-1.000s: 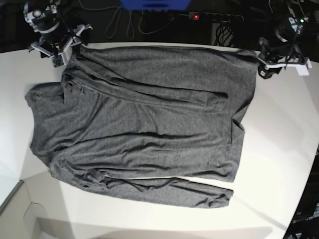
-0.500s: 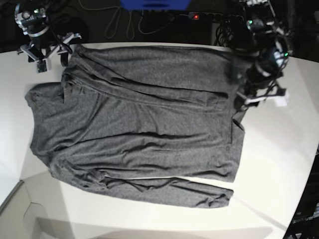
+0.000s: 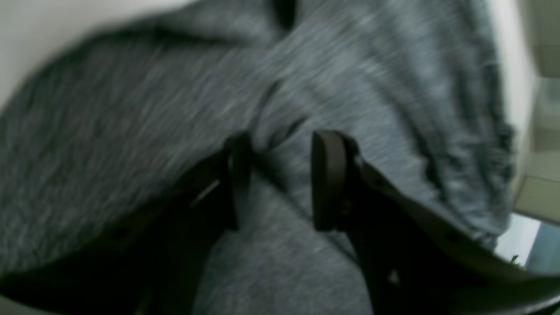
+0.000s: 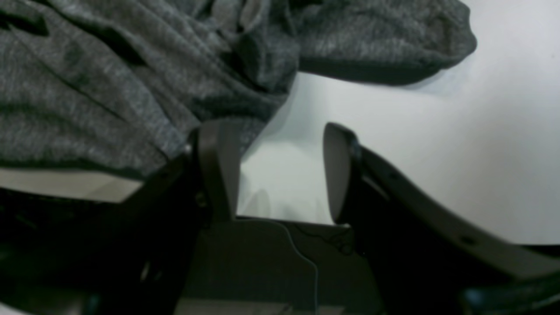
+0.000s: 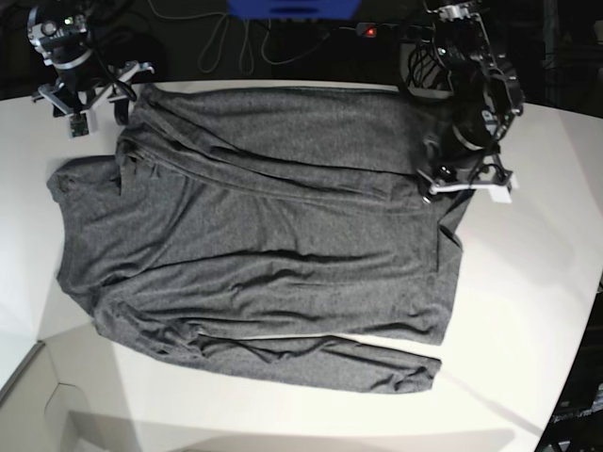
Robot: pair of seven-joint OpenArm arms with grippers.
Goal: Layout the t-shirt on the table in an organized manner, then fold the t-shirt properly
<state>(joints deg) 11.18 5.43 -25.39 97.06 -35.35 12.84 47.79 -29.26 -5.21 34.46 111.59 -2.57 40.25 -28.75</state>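
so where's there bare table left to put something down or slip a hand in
Bare table runs wide between the t-shirt and the curved edge on the base view's right. A second strip lies below the bottom sleeve, and a narrower one along the shirt's left side. The top corners are crowded: the left gripper is over the cloth, the right gripper at the table's rim.

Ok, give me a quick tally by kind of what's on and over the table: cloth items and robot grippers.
Cloth: 1, the t-shirt
Grippers: 2, the left gripper and the right gripper
Total: 3
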